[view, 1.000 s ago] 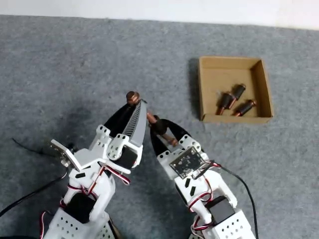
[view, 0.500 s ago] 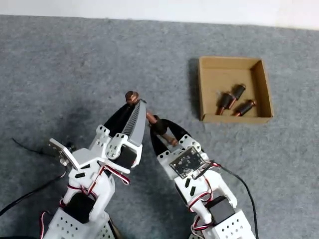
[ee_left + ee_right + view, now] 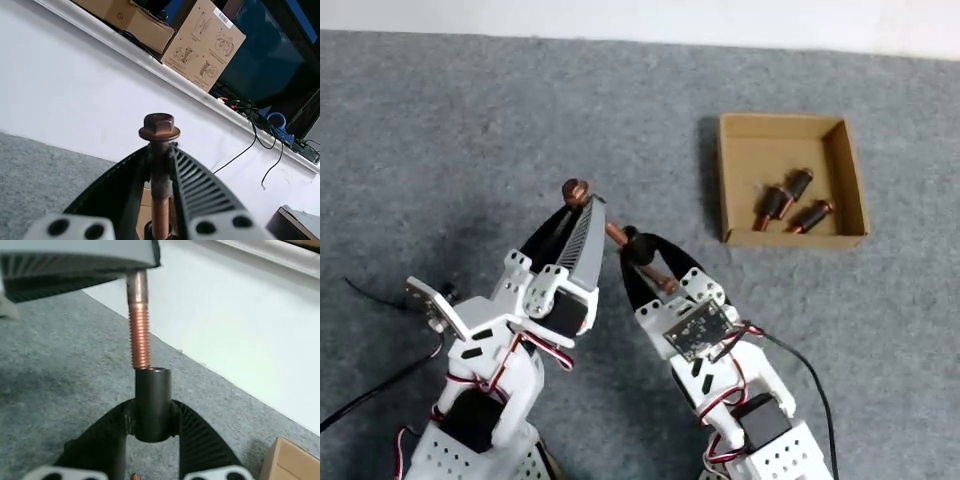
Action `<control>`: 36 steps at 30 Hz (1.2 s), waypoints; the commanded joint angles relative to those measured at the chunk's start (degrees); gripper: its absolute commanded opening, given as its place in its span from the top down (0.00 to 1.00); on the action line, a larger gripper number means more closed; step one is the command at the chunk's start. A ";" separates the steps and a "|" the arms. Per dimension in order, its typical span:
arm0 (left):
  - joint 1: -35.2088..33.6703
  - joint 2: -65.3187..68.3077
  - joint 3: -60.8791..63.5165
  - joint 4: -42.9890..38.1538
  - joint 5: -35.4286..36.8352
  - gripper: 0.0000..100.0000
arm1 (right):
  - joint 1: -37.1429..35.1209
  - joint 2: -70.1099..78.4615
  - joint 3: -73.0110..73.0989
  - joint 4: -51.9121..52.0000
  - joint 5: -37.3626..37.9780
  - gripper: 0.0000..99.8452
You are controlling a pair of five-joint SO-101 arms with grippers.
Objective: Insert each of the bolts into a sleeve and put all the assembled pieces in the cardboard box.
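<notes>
While the left hand (image 3: 575, 207) is clamped on the bolt (image 3: 576, 190) just under its hex head, the right hand (image 3: 638, 254) is clamped on the sleeve (image 3: 638, 246). The two meet tip to tip near the desk's (image 3: 470, 130) middle. In the right wrist view the bolt's threaded end sits at the sleeve's open mouth, slightly toward one side of the rim. Whether it has gone in cannot be told.

Open grey desk lies on the far side of the hands and to their left, as far as the far edge, where a white wall (image 3: 620, 18) begins. To the right, well apart from both hands, stands the box (image 3: 723, 180), its top open and its near wall facing the right arm. Bare desk lies between that wall and the right hand.

Three assembled pieces (image 3: 775, 205) lie in the box's near half, close together, and its far half is bare cardboard.

A black cable (image 3: 370, 390) trails off the left arm's base, and another (image 3: 812, 385) curves past the right arm. A small copper bit (image 3: 662, 282) shows between the right hand's fingers, but what it is cannot be told.
</notes>
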 commanded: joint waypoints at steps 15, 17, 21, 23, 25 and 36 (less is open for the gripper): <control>-0.22 1.10 -1.27 0.53 0.35 0.99 | -4.88 -1.36 5.67 -1.10 0.35 0.99; -0.22 1.10 -1.45 0.53 0.35 0.99 | -4.88 -1.36 5.67 -1.10 0.35 0.99; -0.31 1.10 -1.45 0.53 0.35 0.99 | -4.88 -1.36 5.67 -1.01 0.35 0.99; -0.31 1.10 -1.54 0.44 0.26 0.99 | -4.88 -1.36 5.67 -1.01 0.35 0.99; -0.40 1.10 -1.54 0.44 0.00 0.99 | -4.88 -1.36 5.67 -1.01 0.35 0.99; -3.56 1.01 -0.13 -2.20 0.26 0.99 | -4.97 -1.36 5.67 -0.84 0.26 0.99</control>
